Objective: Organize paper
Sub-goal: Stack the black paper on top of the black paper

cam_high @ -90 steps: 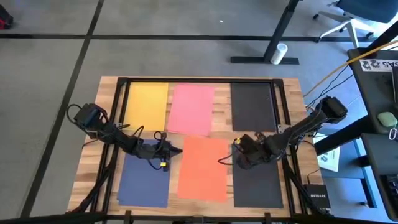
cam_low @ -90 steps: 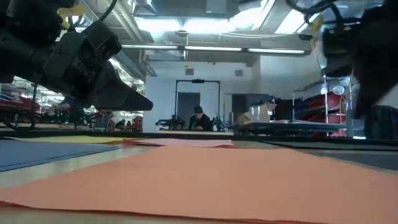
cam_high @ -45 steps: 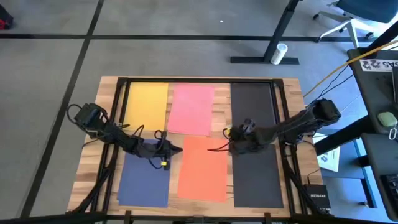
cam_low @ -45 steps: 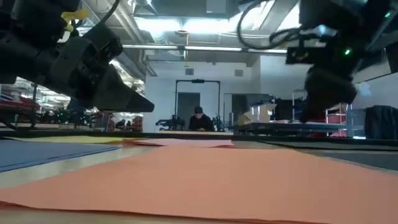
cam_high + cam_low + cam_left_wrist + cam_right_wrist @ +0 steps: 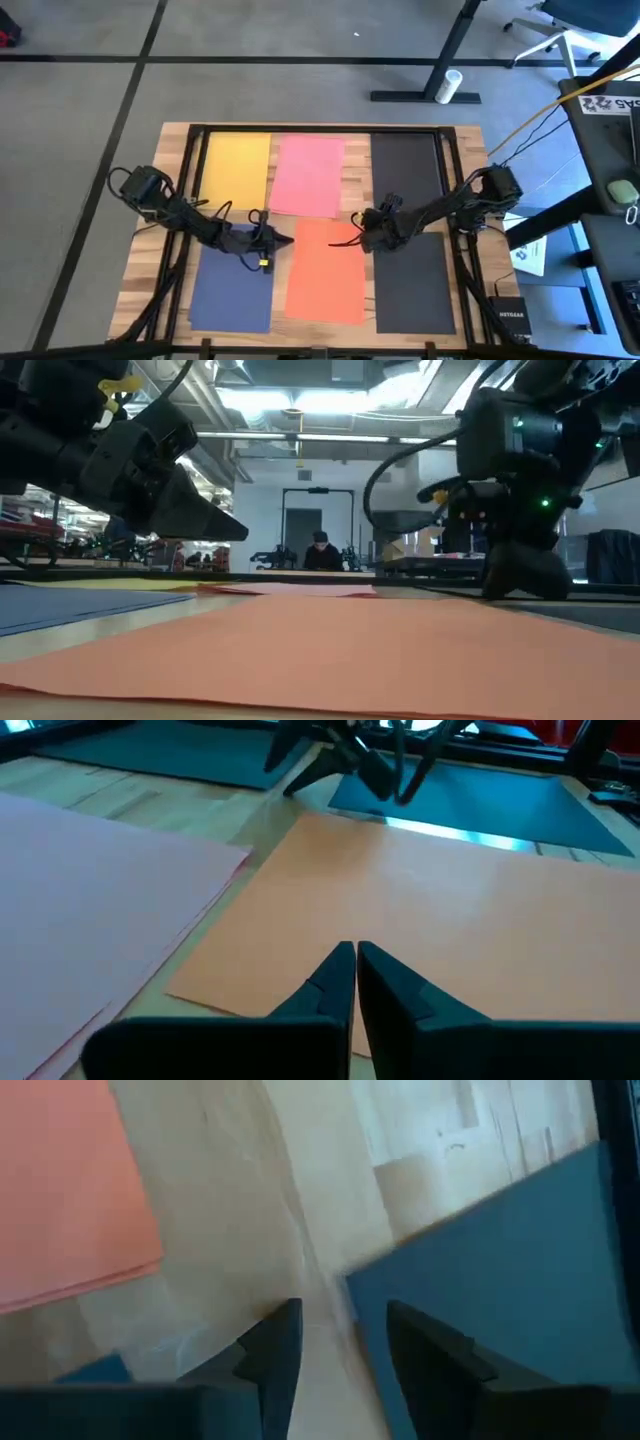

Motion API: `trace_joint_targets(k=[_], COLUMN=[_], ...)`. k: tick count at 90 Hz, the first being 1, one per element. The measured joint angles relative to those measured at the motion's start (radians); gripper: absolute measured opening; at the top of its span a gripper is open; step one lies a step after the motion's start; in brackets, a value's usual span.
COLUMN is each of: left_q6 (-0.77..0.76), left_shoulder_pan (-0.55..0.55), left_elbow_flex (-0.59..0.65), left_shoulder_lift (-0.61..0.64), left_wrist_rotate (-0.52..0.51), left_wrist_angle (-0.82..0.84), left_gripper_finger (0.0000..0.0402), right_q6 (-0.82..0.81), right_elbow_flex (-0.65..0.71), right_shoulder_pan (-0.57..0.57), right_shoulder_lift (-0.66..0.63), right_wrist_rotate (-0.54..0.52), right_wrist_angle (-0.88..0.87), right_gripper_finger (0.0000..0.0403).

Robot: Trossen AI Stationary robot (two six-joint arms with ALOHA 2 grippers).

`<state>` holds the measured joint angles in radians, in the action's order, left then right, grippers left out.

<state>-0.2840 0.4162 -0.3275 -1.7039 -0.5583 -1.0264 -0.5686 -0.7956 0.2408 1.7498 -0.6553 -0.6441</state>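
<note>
Six coloured sheets lie flat on the wooden surface point(image 5: 163, 180). Along the far edge are a yellow sheet point(image 5: 235, 170) toward the left corner, a pink sheet point(image 5: 308, 175) in the middle and a black sheet point(image 5: 405, 170) toward the right. Along the near edge are a navy sheet point(image 5: 232, 285) on the left, an orange sheet point(image 5: 327, 270) in the middle, its far edge touching or slightly overlapping the pink one, and a second black sheet point(image 5: 415, 280) on the right.

The left gripper point(image 5: 283, 240) hangs at the orange sheet's left edge, fingers point(image 5: 335, 980) pressed together on nothing. The right gripper point(image 5: 362, 228) is low at the near left corner of the far black sheet, fingers point(image 5: 275, 1350) slightly apart and empty.
</note>
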Motion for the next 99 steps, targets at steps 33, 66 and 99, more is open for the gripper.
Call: trace_joint_targets(k=[33,66,99], left_q6=[0.0,0.0,0.0], left_shoulder_pan=[0.0,0.0,0.001], left_elbow_flex=[0.0,0.0,0.0], left_shoulder_lift=[0.0,0.0,0.0], left_wrist_rotate=[0.0,0.0,0.0], left_wrist_angle=[0.003,0.006,0.006], left_gripper_finger=[0.0,0.0,0.0], right_q6=[0.027,0.027,0.015], right_elbow_flex=[0.002,-0.045,-0.261], right_shoulder_pan=[-0.088,-0.082,-0.058], right_shoulder_lift=[0.01,0.017,-0.028], right_wrist_rotate=[-0.015,0.028,0.138], right_wrist_angle=[0.025,-0.058,-0.406], right_gripper_finger=[0.0136,0.0013,0.0001])
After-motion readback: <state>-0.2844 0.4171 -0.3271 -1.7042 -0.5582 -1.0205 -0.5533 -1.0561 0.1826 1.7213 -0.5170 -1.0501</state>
